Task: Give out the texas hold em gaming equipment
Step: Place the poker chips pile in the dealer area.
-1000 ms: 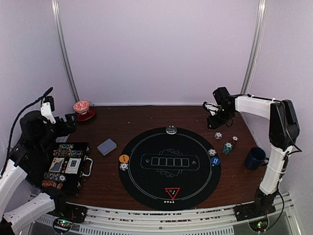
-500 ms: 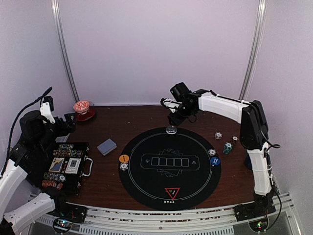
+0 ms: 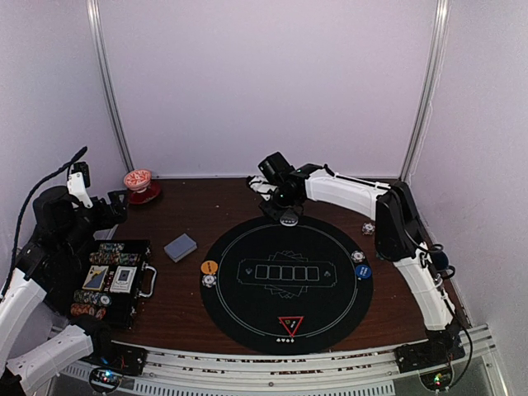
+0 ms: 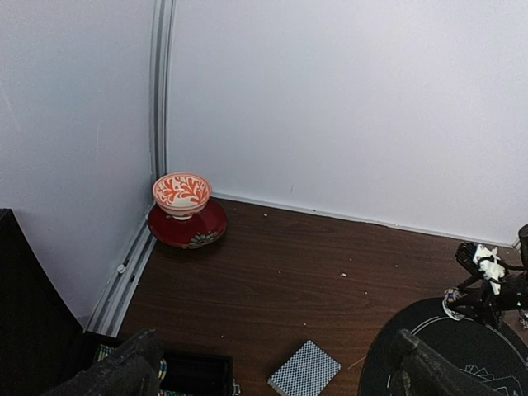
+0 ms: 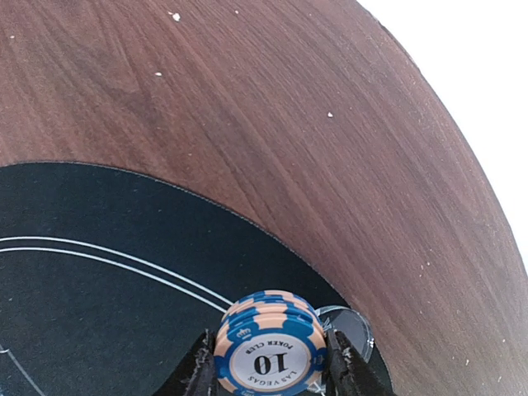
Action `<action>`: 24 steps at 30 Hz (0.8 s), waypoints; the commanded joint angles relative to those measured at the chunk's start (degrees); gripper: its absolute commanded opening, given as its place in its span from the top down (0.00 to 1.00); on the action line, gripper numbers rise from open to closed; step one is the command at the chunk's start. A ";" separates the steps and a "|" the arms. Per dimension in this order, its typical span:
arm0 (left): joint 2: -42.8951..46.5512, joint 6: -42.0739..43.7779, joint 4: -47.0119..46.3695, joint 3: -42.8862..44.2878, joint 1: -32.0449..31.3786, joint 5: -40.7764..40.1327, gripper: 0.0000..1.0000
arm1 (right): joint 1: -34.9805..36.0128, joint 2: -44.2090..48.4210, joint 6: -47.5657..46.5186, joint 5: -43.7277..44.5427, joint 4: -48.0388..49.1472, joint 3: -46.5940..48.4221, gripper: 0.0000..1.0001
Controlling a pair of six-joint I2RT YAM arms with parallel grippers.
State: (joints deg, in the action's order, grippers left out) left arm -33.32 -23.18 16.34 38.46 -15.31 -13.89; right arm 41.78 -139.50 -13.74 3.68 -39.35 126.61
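Blue-and-peach chip stack (image 5: 268,340) sits clamped btwn the fingers of the R gripper (image 5: 271,367), top face reading 10. Its bottom is cut off by the wrist view's lower edge, so the chip count, and whether it touches the black mat (image 3: 239,313), can't be told. It's at the mat's far rim, w/ a pale round disc (image 5: 351,323) just beside it, partly behind one finger; can't tell what that disc is. From the top view the stack is too small to make out under the gripper. L gripper (image 4: 276,346) hangs near the open chip case (image 3: 111,280) at table left, fingers wide apart, nothing btwn them; only their dark tips show in its wrist view. Card deck (image 3: 180,247) lies on bare wood btwn case and mat. Orange button (image 3: 209,267) w/ left-rim chip (image 3: 209,280) just beside it; blue button (image 3: 363,271) w/ right-rim chip (image 3: 358,256); red triangle marker (image 3: 290,324) at near rim. Loose chip (image 3: 368,228) on wood right of the mat, close to the R arm, whose upright link blocks the table's right side; a dark blue mug (image 3: 438,258) shows only as a sliver. Red-and-white cup (image 3: 138,180) on its saucer sits in the far left corner.
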 commanded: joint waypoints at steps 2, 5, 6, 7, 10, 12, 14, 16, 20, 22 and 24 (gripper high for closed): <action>0.11 -0.55 -3.15 -0.49 0.80 0.54 0.02 | -0.12 -2.76 -1.27 3.38 4.33 1.43 0.72; 0.10 -0.62 -3.15 -0.49 1.00 0.53 0.02 | -0.12 -3.84 -1.32 3.91 5.42 1.37 0.72; 0.10 -0.64 -3.13 -0.49 0.99 0.57 0.02 | -0.16 -4.07 -1.30 3.91 5.76 1.48 0.72; 0.12 -0.64 -3.15 -0.49 1.06 0.60 0.02 | -0.12 -4.25 -1.29 3.88 5.97 1.43 0.72; 0.24 -0.64 -3.24 -0.53 1.22 0.62 0.02 | -0.12 -4.86 -1.54 3.94 6.30 1.52 0.72; 0.17 -0.70 -3.33 -0.58 1.45 0.69 0.02 | -0.12 -5.27 -1.73 4.27 6.22 1.54 0.73; 0.05 -0.77 -3.35 -0.58 1.59 0.95 0.02 | -0.12 -5.57 -1.96 4.52 6.31 1.54 0.73; -0.13 -0.81 -3.35 -0.58 1.71 1.13 0.02 | -0.17 -5.89 -2.06 4.99 6.39 1.54 0.73; -0.14 -0.90 -3.42 -0.57 1.91 1.39 0.02 | -0.21 -6.62 -2.68 5.94 6.67 1.79 0.73; -0.10 -0.92 -3.42 -0.58 2.19 1.54 0.02 | -0.21 -7.11 -3.05 6.62 6.83 1.96 0.73; 0.00 -0.99 -3.50 -0.58 2.40 1.66 0.02 | -0.27 -7.45 -3.37 7.30 6.83 2.06 0.73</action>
State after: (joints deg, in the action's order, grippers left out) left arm -33.43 -23.73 16.29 38.46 -13.82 -13.02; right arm 41.71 -145.49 -16.08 8.05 -33.93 126.72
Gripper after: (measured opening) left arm 0.979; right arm 0.390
